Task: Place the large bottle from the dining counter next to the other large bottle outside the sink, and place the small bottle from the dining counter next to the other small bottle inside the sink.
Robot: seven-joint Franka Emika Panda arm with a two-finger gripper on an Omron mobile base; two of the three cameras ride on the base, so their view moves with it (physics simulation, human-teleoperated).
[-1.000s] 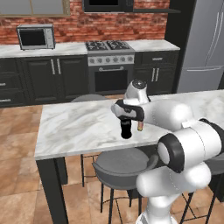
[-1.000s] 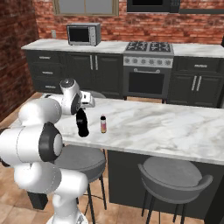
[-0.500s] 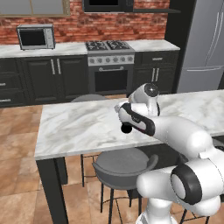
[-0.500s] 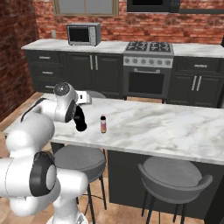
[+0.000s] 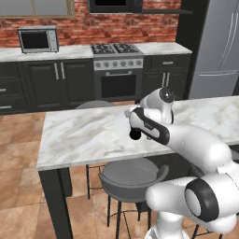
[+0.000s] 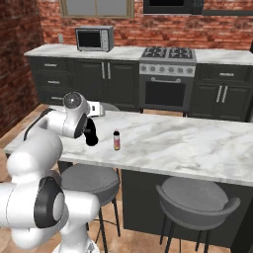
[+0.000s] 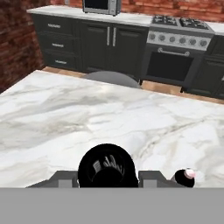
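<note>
The large bottle [image 6: 91,135] is off the dining counter [image 6: 197,148], tipped far over from upright and carried in the air just above the marble, near the slab's long edge on the stool side. In the right base view it hangs as a black shape below the white hand; its base end points down toward the slab and its neck end is hidden against the hand. In the left base view only its rounded black end [image 5: 135,134] shows under the forearm. The hand view looks at its round black top [image 7: 106,168], which sits between the two dark fingers [image 7: 61,179]. Whether anything is inside the bottle cannot be told, since its body is opaque.

The small bottle [image 6: 116,140] stands upright on the dining counter, just beside the large bottle and apart from it, a little farther in from the stool-side edge. Its pale cap is on, and its body reads orange to pink. In the hand view its capped top [image 7: 187,176] peeps in beside one finger.

The gripper [image 6: 92,129] is clamped on the large bottle, its jaws partly apart with the bottle's body between them and a finger on either side. It touches neither the small bottle nor the marble.

Two round grey stools [image 6: 197,200] stand tucked under the counter's near edge.
</note>
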